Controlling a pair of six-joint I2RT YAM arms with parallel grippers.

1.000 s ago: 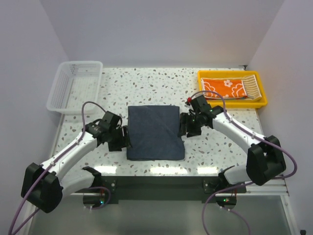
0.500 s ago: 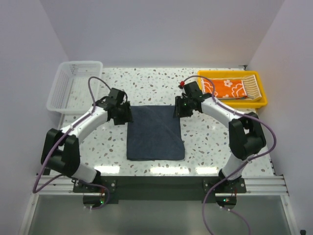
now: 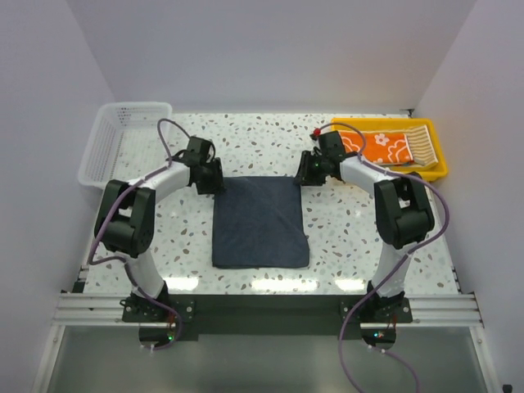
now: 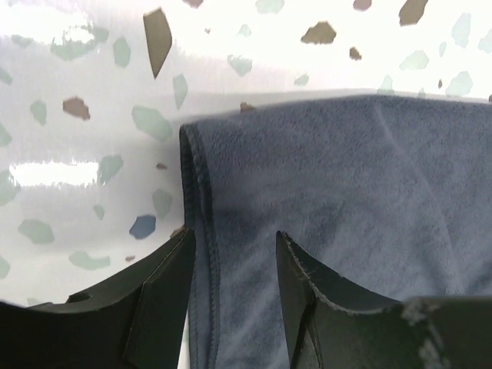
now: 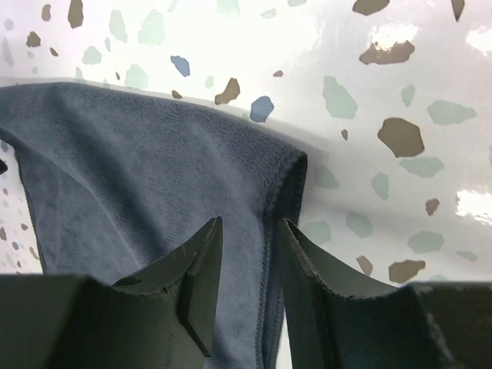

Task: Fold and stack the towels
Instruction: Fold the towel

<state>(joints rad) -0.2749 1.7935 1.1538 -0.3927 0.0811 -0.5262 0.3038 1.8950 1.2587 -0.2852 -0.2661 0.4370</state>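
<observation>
The plain dark blue-grey rectangular towel is lying flat in the middle of the speckled white terrazzo table, and the step in hand appears to be taking hold of it for a further fold. The left gripper is sitting at the towel's far left corner and the right gripper at its far right corner. In the left wrist view the black fingers are standing apart and straddling the stitched side hem just short of the corner, one over bare table and one over cloth. In the right wrist view the other pair is straddling the opposite hem with a narrower gap (cloth is showing between them, yet neither pair is looking clamped on it). No part of the towel is lifted. The next move is probably calling for both pairs to press together on the hems at once, low enough to catch the edge, and then to carry the far edge evenly toward the near one. An orange flower-printed towel and a tan-and-white striped one are lying in the yellow plastic tray at the far right.
</observation>
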